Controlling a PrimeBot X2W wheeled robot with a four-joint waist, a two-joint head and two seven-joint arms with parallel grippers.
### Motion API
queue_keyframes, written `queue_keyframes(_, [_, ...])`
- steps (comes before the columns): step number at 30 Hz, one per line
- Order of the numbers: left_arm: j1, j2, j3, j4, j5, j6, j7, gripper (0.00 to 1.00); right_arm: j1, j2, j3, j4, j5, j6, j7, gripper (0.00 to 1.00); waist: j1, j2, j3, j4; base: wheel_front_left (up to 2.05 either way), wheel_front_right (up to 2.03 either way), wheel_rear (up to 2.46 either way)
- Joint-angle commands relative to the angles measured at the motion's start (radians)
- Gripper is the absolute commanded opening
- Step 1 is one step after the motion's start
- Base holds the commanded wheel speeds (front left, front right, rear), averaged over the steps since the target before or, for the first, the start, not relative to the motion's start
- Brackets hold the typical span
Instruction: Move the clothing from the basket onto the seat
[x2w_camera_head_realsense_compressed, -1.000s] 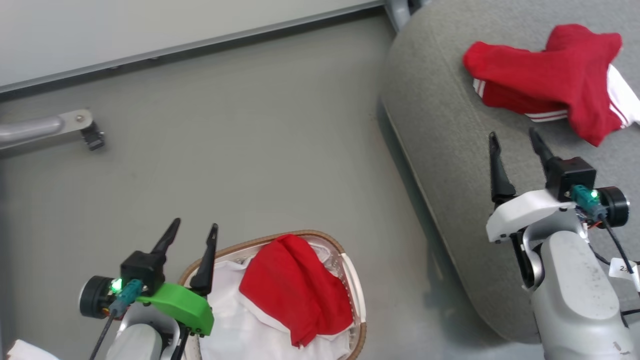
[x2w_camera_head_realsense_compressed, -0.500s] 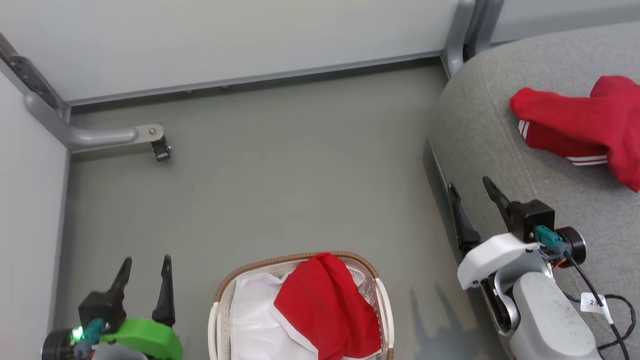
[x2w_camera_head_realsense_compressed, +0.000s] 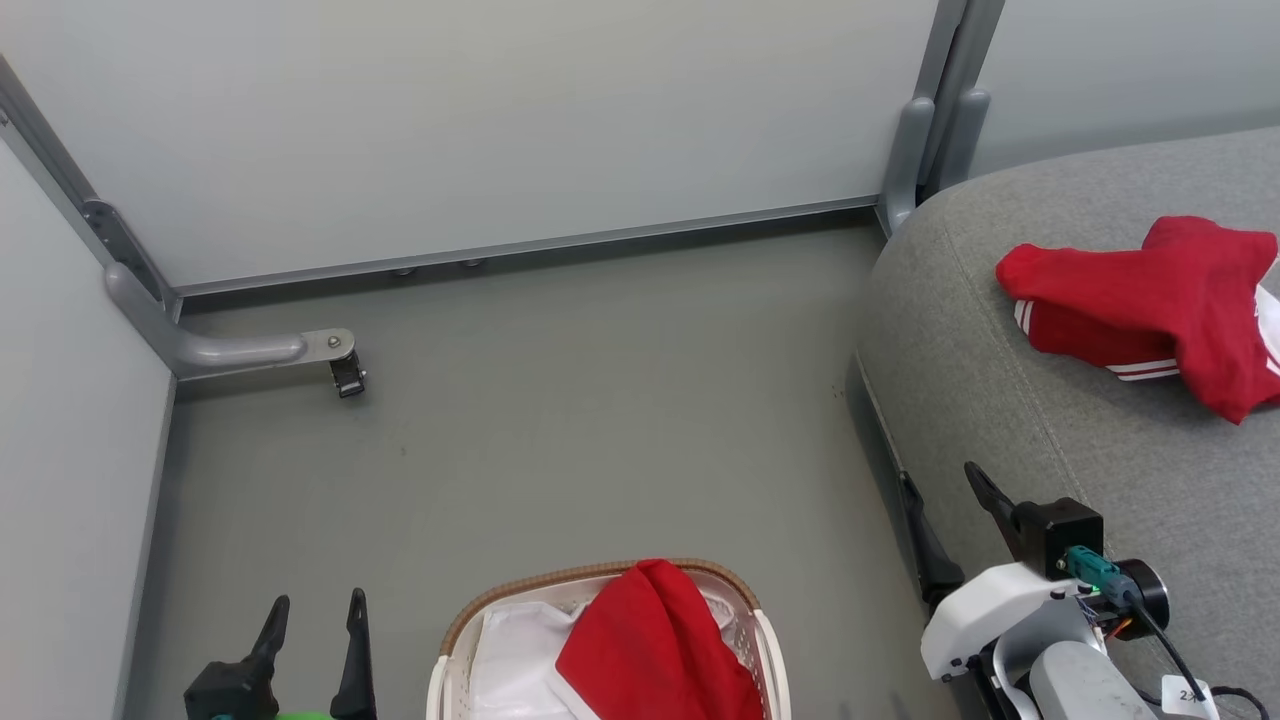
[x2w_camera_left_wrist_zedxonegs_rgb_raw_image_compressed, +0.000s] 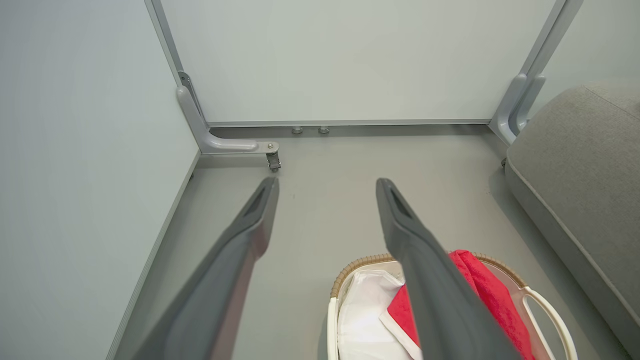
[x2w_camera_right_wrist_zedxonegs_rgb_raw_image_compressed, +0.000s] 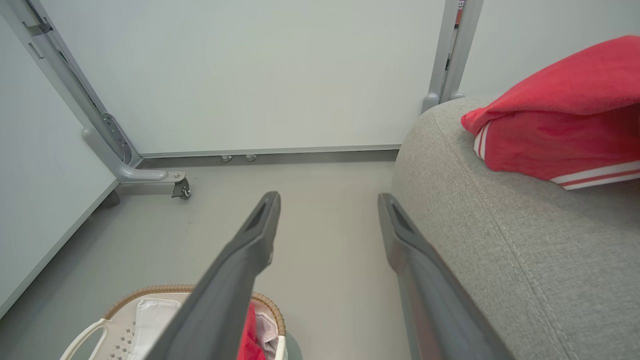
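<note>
Clothing (x2w_camera_head_realsense_compressed: 1140, 300) divided between seat (x2w_camera_head_realsense_compressed: 1000, 430) and basket (x2w_camera_head_realsense_compressed: 600, 576), both grippers empty

One red garment (x2w_camera_head_realsense_compressed: 1170, 290) lies crumpled on the grey seat, toward the right edge of the head view. Thin white stripes show along its near hem and at one cuff. A second red garment (x2w_camera_head_realsense_compressed: 655, 650) is heaped over the right half of the basket and rises above the brown woven rim. It rests on loose white cloth (x2w_camera_head_realsense_compressed: 510, 660), which shows bare in the left half. The basket stands on the grey floor (x2w_camera_head_realsense_compressed: 600, 430) at the bottom of the head view, apart from the seat, with a strip of floor between them.

The left gripper (x2w_camera_head_realsense_compressed: 318, 597) sits at the lower left of the head view, just beside the basket and not touching it. Its fingers (x2w_camera_left_wrist_zedxonegs_rgb_raw_image_compressed: 240, 250) are spread wide with nothing between them. In the left wrist view they point across the floor toward the corner of the pale wall panels (x2w_camera_head_realsense_compressed: 500, 130), and the right-hand finger crosses in front of the garment in the basket.

The right gripper (x2w_camera_head_realsense_compressed: 938, 473) is at the lower right, by the seat's near edge. Its fingers (x2w_camera_right_wrist_zedxonegs_rgb_raw_image_compressed: 240, 270) are likewise spread and hold nothing. In the right wrist view one lies over the floor and the basket's rim, the other along the cushion's rounded side. Whether that finger touches the upholstery cannot be told.

A small caster (x2w_camera_head_realsense_compressed: 347, 376) on a grey metal bracket stands at the foot of the left panel. An upright post (x2w_camera_head_realsense_compressed: 925, 140) rises at the seat's far corner.
</note>
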Motion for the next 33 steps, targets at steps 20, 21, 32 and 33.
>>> queue_keyframes(20, [-0.206,0.044,-0.257,0.083,-0.087,0.001,-0.001,1.0,-0.111,-0.005,0.03,-0.059,-0.039,-0.001,-0.002,1.0,0.0001,0.0,0.244,-0.078,0.0,0.0,0.0])
queue_keyframes(21, [-0.225,0.049,-0.282,0.094,-0.098,0.001,-0.001,1.0,-0.119,-0.005,0.029,-0.063,-0.045,-0.001,-0.002,1.0,0.0001,0.0,0.264,-0.084,0.0,0.0,0.0])
queue_keyframes(32, [-0.407,0.121,-0.479,0.195,-0.205,0.001,0.0,1.0,-0.204,-0.004,0.018,-0.141,-0.056,-0.001,-0.002,1.0,0.0001,0.0,0.474,-0.138,0.0,0.0,0.0])
queue_keyframes(33, [-0.424,0.127,-0.504,0.205,-0.22,0.001,-0.001,1.0,-0.212,-0.004,0.02,-0.15,-0.055,-0.001,-0.002,1.0,0.0001,0.0,0.492,-0.142,0.0,0.0,0.0])
